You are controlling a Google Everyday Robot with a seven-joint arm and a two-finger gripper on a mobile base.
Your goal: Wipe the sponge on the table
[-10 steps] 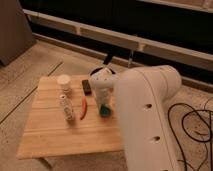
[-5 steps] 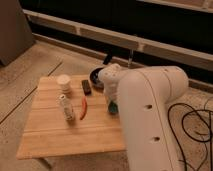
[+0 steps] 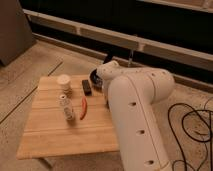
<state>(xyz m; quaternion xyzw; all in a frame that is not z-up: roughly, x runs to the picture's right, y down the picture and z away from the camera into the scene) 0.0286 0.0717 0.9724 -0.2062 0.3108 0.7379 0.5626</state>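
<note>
Teal-green soft sponge block is hidden behind the big white robot arm (image 3: 140, 110), at the right side of the light wooden slatted table (image 3: 60, 135). The two-finger gripper is hidden there too, with its fingers slightly apart. What is pinched cannot be told. A red-orange chili-shaped thing (image 3: 83, 107) is laid near the middle.
</note>
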